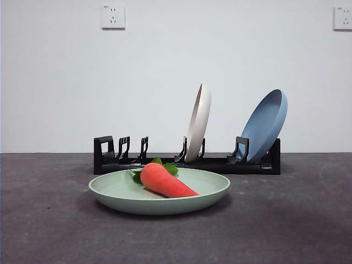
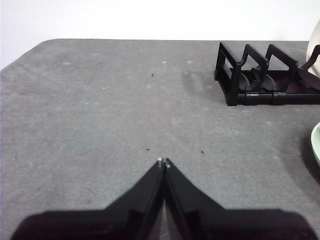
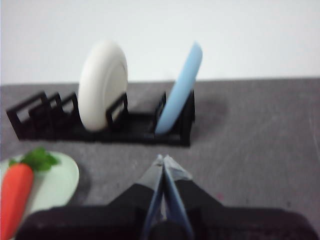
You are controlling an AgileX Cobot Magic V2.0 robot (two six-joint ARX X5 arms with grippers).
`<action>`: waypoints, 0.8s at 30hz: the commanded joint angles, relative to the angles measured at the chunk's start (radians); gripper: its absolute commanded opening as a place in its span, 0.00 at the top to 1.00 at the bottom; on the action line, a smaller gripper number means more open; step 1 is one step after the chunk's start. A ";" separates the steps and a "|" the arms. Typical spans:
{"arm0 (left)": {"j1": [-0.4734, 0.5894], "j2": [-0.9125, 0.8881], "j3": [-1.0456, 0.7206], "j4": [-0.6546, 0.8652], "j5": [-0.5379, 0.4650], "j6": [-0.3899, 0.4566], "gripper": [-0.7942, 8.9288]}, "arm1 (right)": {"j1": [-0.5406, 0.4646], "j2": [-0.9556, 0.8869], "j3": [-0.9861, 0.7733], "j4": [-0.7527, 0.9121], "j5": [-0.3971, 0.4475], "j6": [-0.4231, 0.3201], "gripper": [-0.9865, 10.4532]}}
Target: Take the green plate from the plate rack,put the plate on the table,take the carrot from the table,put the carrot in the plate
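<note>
The green plate (image 1: 159,191) lies flat on the table (image 1: 49,220) in front of the plate rack (image 1: 187,163). The carrot (image 1: 164,179) rests inside it, leaves toward the rack. In the right wrist view the plate (image 3: 55,182) and carrot (image 3: 16,196) show at the edge, with the rack (image 3: 100,125) beyond. My right gripper (image 3: 163,160) is shut and empty, hovering over the table away from the plate. My left gripper (image 2: 163,162) is shut and empty over bare table, with the rack's end (image 2: 265,75) and a sliver of the plate (image 2: 316,142) off to the side.
A cream-white plate (image 1: 198,122) and a blue plate (image 1: 265,125) stand upright in the rack. A white wall with two sockets rises behind the table. The rack's left slots hold nothing.
</note>
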 commanded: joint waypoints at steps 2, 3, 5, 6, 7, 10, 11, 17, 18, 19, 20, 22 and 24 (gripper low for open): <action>0.003 -0.003 -0.014 0.006 0.004 -0.006 0.92 | -0.001 -0.045 -0.066 0.013 0.003 0.014 0.91; 0.003 -0.003 -0.014 0.006 0.004 -0.006 0.92 | -0.001 -0.055 -0.081 0.013 0.003 0.021 0.91; 0.003 -0.003 -0.014 0.006 0.004 -0.006 0.92 | -0.001 -0.068 -0.102 0.013 0.003 0.036 0.91; 0.003 -0.003 -0.014 0.006 0.004 -0.006 0.92 | -0.001 -0.075 -0.111 0.013 0.003 0.044 0.91; 0.003 -0.003 -0.014 0.006 0.004 -0.006 0.92 | -0.001 -0.075 -0.119 0.013 0.002 0.048 0.91; 0.003 -0.003 -0.014 0.006 0.004 -0.006 0.92 | 0.000 -0.075 -0.129 -0.004 0.002 0.053 0.91; 0.003 -0.003 -0.014 0.006 0.004 -0.006 0.92 | 0.000 -0.075 -0.129 -0.011 0.002 0.051 0.91; 0.003 -0.003 -0.014 0.006 0.004 -0.006 0.92 | 0.000 -0.075 -0.129 -0.028 -0.003 0.086 0.91; 0.003 -0.003 -0.014 0.006 0.004 -0.006 0.92 | 0.000 -0.075 -0.129 -0.028 -0.002 0.085 0.91; 0.003 -0.003 -0.014 0.006 0.004 -0.006 0.92 | 0.000 -0.075 -0.129 -0.028 -0.001 0.085 0.91; 0.003 -0.003 -0.014 0.006 0.004 -0.006 0.92 | -0.001 -0.075 -0.129 -0.028 0.000 0.085 0.91; 0.003 -0.003 -0.014 0.006 0.004 -0.006 0.92 | 0.000 -0.075 -0.129 -0.028 -0.002 0.085 0.91; 0.003 -0.003 -0.014 0.006 0.004 -0.006 0.92 | 0.000 -0.074 -0.129 -0.028 -0.001 0.085 0.91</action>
